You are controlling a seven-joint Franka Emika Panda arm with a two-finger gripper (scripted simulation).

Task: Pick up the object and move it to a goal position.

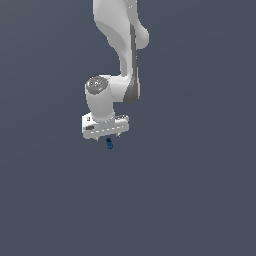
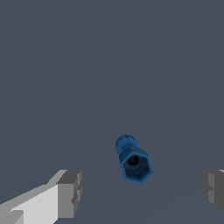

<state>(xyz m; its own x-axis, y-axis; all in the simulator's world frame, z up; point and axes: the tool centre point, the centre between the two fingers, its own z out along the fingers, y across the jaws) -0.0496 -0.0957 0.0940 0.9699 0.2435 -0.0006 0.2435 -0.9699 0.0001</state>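
White two-fingered robot gripper [image 1: 108, 138] points down over the plain grey-blue floor [image 1: 190, 200], jaws spread wide. Small bright-blue knobbly object with a dark hexagonal end [image 2: 133, 159] sits just below the gripper, between the grey fingertip pads [image 2: 70, 192], touching neither. Nothing is gripped.
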